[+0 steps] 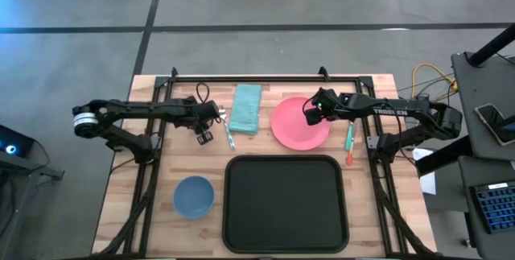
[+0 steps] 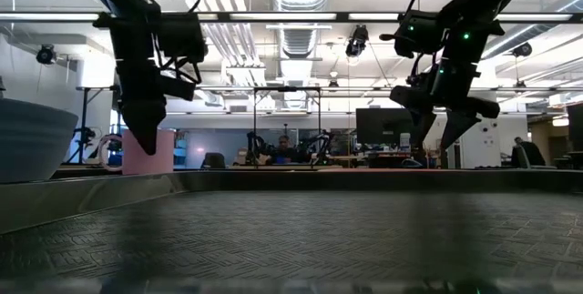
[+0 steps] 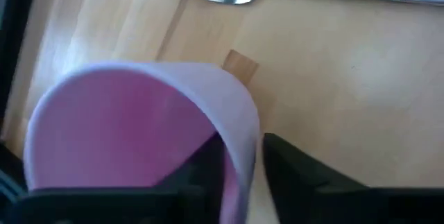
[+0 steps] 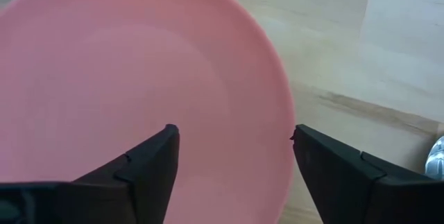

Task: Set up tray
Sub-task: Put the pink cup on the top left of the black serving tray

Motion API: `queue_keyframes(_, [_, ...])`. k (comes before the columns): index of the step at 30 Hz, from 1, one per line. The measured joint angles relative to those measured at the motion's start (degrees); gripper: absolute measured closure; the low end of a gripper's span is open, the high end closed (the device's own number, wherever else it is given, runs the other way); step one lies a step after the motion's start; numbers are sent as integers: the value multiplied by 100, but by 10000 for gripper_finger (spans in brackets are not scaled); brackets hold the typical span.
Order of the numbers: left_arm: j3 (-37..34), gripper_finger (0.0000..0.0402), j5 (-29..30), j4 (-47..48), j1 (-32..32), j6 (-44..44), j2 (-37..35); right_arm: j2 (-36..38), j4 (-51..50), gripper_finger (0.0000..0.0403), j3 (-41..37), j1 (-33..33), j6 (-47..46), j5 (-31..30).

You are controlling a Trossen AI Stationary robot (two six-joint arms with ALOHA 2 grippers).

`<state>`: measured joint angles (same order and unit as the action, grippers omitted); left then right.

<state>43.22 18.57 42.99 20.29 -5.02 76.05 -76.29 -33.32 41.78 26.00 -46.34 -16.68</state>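
Lying bare on the worktop, nearer the camera side than both tools, the tray (image 1: pixel 285 204) is waiting. The left tool (image 3: pixel 239 175) is pinching the cup (image 3: pixel 139 127) wall; the right tool (image 4: pixel 232 161) is straddling the plate (image 4: pixel 132 78) rim, open. Seat both grips before lifting.

Tray (image 1: pixel 285 204): large, black, rectangular, rounded corners, low raised rim. Lies flat on wooden tabletop, at near edge, roughly centred between 2 arms, long sides running across table. Inner surface bare, nothing resting on it. From table height its floor shows fine textured crosshatch pattern, rim rising as low dark wall at far side and left. Much wider than pink plate (image 1: pixel 299 123), which lies just beyond its far rim, apart from it. Blue bowl (image 1: pixel 194 196) sits just beside its left edge
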Motion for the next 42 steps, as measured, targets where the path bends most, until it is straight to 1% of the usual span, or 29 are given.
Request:
queue_keyframes(2, [0, 379, -74, -35, 0, -11, -20, 0, 0, 143, 0, 0, -1, 3])
queue_keyframes(3, [-1, 389, -97, -33, 0, -22, -59, 0, 0, 144, 0, 0, -4, 5])
queue_keyframes(6, [7, 396, -273, -29, -5, -27, -324, 0, -6, 149, 0, 0, -15, 23])
queue_keyframes(9, [234, 399, -422, 239, -76, -66, -715, 0, -9, 153, 0, 0, -16, 51])
queue_keyframes(11, [526, 399, -460, 372, -219, -46, -1045, 2, -13, 156, 0, 0, -14, 76])
queue_keyframes(14, [999, 400, -760, 497, -496, 130, -1450, 4, -13, 160, 0, 0, 22, 125])
queue_keyframes(16, [1367, 400, -933, 495, -783, 158, -1546, 4, -9, 164, 0, 2, 139, 170])
queue_keyframes(18, [1706, 400, -959, 597, -1131, 182, -1481, 4, 2, 167, 0, 0, 292, 253])
queue_keyframes(21, [2115, 400, -955, 728, -1665, 265, -1081, 4, 0, 172, 0, 0, 319, 363])
queue_keyframes(24, [2460, 400, -951, 834, -2086, 188, -442, 4, -52, 174, 0, 1, 169, 450])
queue_keyframes(27, [2835, 401, -939, 893, -2393, -163, 277, 7, -123, 174, 0, 0, -110, 592])
queue_keyframes(31, [3369, 401, -978, 1224, -2738, -702, 1124, 8, -272, 175, 0, 0, -168, 674])
queue_keyframes(34, [3693, 401, -1288, 1669, -2926, -1279, 1656, 19, -477, 175, 0, 0, -12, 696])
queue_keyframes(35, [3773, 401, -1299, 1689, -3019, -1500, 1799, 22, -540, 175, 0, 1, 104, 718])
queue_keyframes(40, [4270, 401, -1259, 1345, -3533, -2621, 2284, 38, -925, 175, 0, 0, 891, 878])
queue_keyframes(42, [4502, 401, -1268, 1392, -3717, -2927, 2541, 85, -1083, 175, -9, 0, 1073, 922])
